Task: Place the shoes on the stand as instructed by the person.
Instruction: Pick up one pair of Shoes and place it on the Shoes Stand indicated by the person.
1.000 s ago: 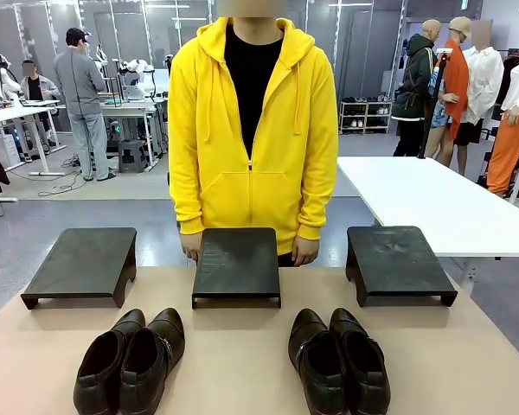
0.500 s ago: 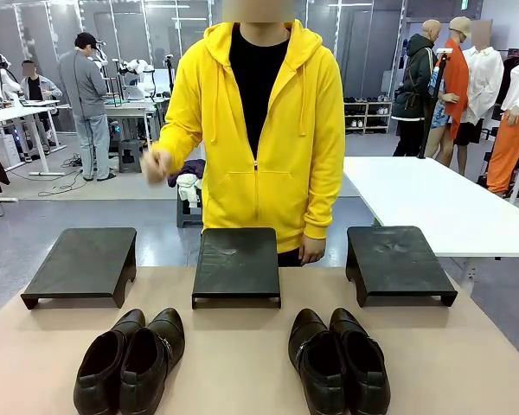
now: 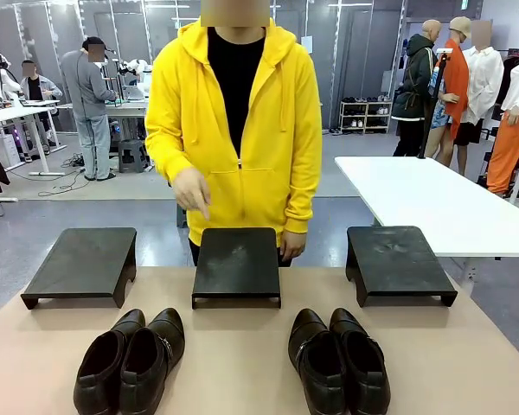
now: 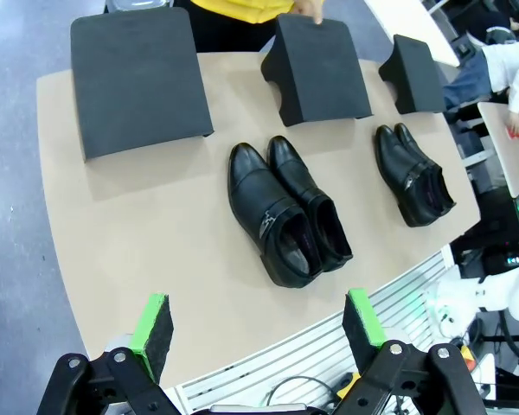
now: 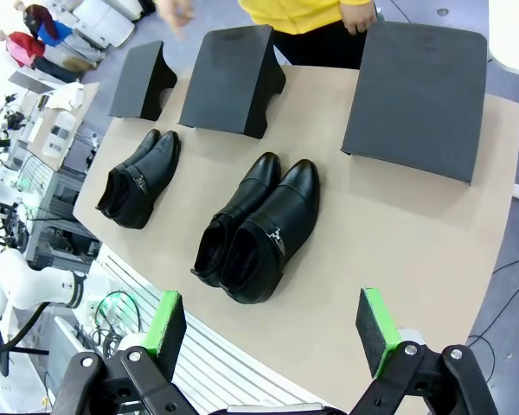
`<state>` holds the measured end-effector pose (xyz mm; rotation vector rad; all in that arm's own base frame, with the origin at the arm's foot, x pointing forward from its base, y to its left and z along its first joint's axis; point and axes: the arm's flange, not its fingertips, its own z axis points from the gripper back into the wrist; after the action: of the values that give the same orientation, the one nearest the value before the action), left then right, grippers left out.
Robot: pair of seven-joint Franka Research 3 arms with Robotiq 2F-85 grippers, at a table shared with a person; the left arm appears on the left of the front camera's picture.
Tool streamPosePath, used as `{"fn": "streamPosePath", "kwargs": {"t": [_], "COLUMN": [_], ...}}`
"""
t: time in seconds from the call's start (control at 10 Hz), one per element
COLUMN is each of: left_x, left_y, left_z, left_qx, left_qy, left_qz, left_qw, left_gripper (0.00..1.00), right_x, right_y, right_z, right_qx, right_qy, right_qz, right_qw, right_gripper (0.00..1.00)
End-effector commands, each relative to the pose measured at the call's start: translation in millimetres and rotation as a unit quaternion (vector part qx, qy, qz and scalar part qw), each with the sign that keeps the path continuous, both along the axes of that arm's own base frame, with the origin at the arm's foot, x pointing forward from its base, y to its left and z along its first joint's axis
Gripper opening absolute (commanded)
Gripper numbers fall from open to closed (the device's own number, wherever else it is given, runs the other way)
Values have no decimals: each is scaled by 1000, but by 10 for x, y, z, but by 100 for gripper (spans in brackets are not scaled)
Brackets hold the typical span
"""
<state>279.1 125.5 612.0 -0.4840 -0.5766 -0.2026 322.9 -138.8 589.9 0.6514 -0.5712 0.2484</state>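
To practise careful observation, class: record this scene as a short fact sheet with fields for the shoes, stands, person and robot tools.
Shoes: two black pairs, left pair and right pair, side by side on the table
Stands: left stand, middle stand, right stand, in a row beyond the shoes
Person: person behind the middle stand; raised hand points downward, target unclear
Tools: left tool open; right tool open; both above the table
Progress: neither pair on a stand yet
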Motion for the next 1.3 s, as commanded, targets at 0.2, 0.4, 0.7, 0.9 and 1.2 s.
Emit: {"fn": "streamPosePath", "kwargs": {"t": [0.2,0.4,0.7,0.9,1.2], "left_x": [-1,-1,-1,-1,0], "left_y": [-3,-3,-3,-3,0], "left_z": [3,3,3,3,0], "left_qx": [-4,-4,-4,-4,0], "left_qy": [-2,-2,-2,-2,0], "left_qz": [-4,-4,-4,-4,0], "left_qw": [1000,1000,1000,1000,1000], "left_gripper": [100,100,100,100,100], "right_x": [0,0,0,0,0], "right_y": [-2,-2,-2,-2,-2], "right_z": [-4,-4,-4,-4,-4], "right_qx": [3,3,3,3,3], "right_qy": [-7,-7,-7,-7,-7], "right_qz": [8,8,8,8,8], "right_qw": [1000,1000,1000,1000,1000], "right_gripper": [100,100,100,100,100]}}
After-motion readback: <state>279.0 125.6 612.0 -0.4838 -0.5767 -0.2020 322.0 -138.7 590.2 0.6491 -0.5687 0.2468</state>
